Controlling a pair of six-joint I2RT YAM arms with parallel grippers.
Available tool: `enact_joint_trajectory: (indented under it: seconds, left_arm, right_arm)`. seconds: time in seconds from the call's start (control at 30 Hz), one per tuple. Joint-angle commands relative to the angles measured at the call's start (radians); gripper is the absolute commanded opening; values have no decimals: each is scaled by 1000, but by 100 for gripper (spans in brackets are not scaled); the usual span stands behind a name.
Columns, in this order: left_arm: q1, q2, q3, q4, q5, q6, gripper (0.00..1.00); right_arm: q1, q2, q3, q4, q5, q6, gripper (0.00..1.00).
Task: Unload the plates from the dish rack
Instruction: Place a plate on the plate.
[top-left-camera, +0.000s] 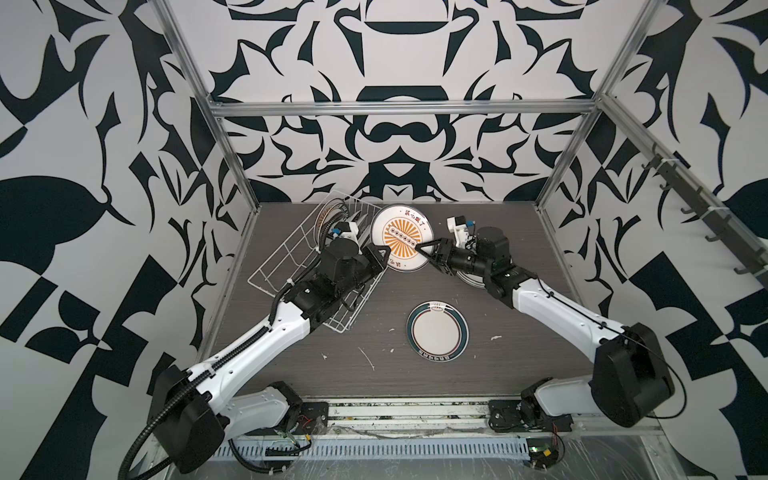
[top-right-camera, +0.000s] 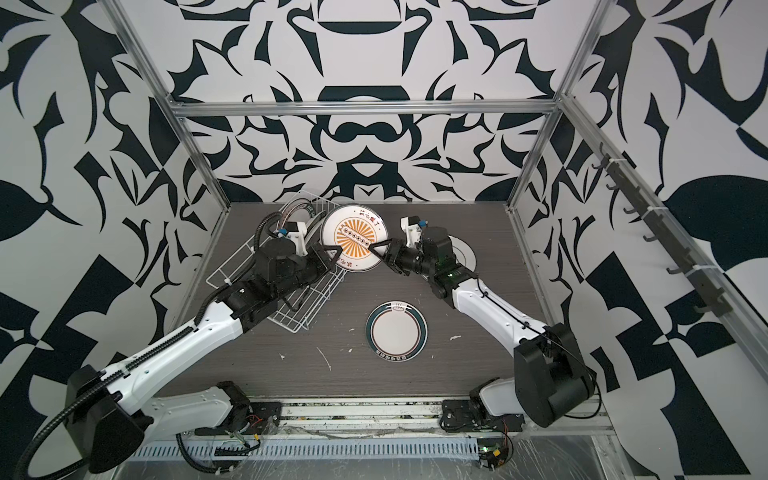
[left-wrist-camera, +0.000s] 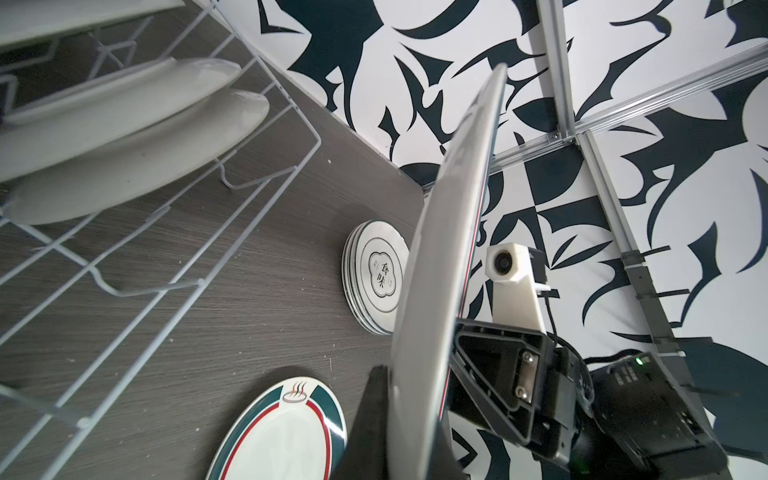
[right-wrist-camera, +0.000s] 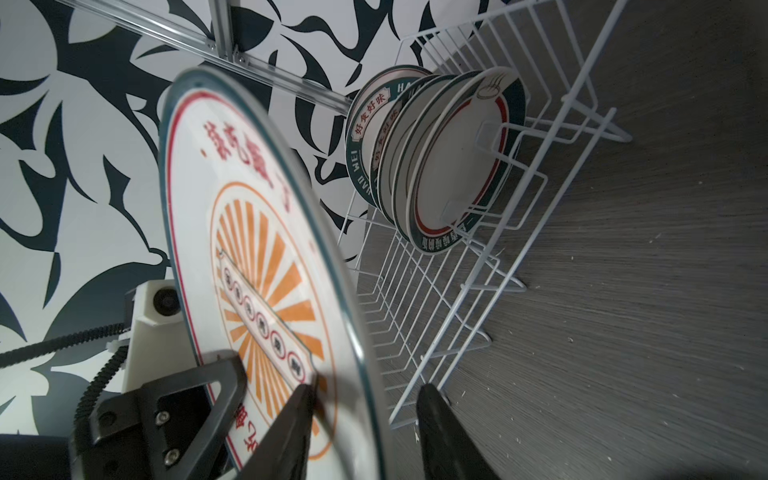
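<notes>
dish rack (top-left-camera: 286, 253): plates (right-wrist-camera: 453, 166) upright, far end; sunburst plate (top-left-camera: 401, 239) in left fingers (left-wrist-camera: 370, 428)

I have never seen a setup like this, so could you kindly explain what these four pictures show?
These are two robot arms on a table, each ending in a two-finger gripper. Two pictures look down on the whole scene from overhead; the other two come from a camera on each arm's wrist. On the table sit a white wire dish rack with several plates standing at its far end, one teal-rimmed plate lying flat, and a stack of plates near the right arm. The left gripper clamps an orange sunburst plate, held up between the arms. The right gripper straddles its opposite rim with a gap showing.
</notes>
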Motion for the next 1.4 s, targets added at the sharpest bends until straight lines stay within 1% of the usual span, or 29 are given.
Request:
enact_joint_trajectory:
  seconds: [0.0,0.17,0.2,0.23,0.37,0.4,0.47,0.5,0.57,0.63,0.7,0.73,0.77,0.8,0.83,0.97,1.1,1.2,1.3,1.37]
  left_arm:
    - [3,14,13,81,50,-32,0]
    - [16,50,16,84,85,-56,0]
    - [18,56,18,84,92,-58,2]
    - [19,64,23,83,100,-59,4]
    - [20,74,34,58,97,-52,17]
    - [20,75,35,50,92,-47,22]
    - [34,75,52,-2,73,-9,40]
    - [43,70,64,-44,56,8,47]
    - [61,52,82,-119,21,51,55]
    - [73,33,95,-175,-24,100,60]
    - [76,15,108,-238,-86,152,65]
    - [78,8,118,-277,-128,174,95]
    - [78,2,131,-333,-188,181,100]
    - [79,-2,140,-380,-245,180,99]
    - [84,-4,142,-409,-277,187,99]
    - [101,-18,135,-454,-357,208,99]
    - [101,-14,162,-566,-493,161,99]
    - [101,-19,161,-568,-496,196,99]
    - [101,-15,154,-572,-509,198,99]
    - [106,2,172,-624,-542,176,99]
  right_arm:
    - [5,-12,32,106,-18,25,28]
    - [5,-15,-1,194,-25,69,6]
    - [5,-17,-3,197,-26,70,2]
    - [5,-23,-4,195,-25,65,0]
    - [2,-48,3,132,-7,27,0]
    - [0,-59,8,99,3,12,0]
    - [-7,-87,25,5,25,-32,0]
    - [-11,-106,34,-56,41,-58,0]
    - [-23,-151,66,-239,90,-134,0]
    - [-36,-191,93,-411,138,-190,0]
    - [-55,-243,84,-525,164,-216,0]
    - [-66,-274,68,-569,170,-217,0]
    - [-79,-304,47,-604,171,-218,0]
    - [-89,-326,32,-641,172,-217,0]
    - [-101,-347,15,-693,173,-214,0]
    - [-127,-409,-27,-862,201,-218,0]
    - [-131,-465,-63,-951,225,-222,0]
    - [-130,-482,-91,-999,229,-225,0]
    - [-130,-494,-128,-1018,225,-223,0]
    - [-130,-498,-165,-1001,223,-206,0]
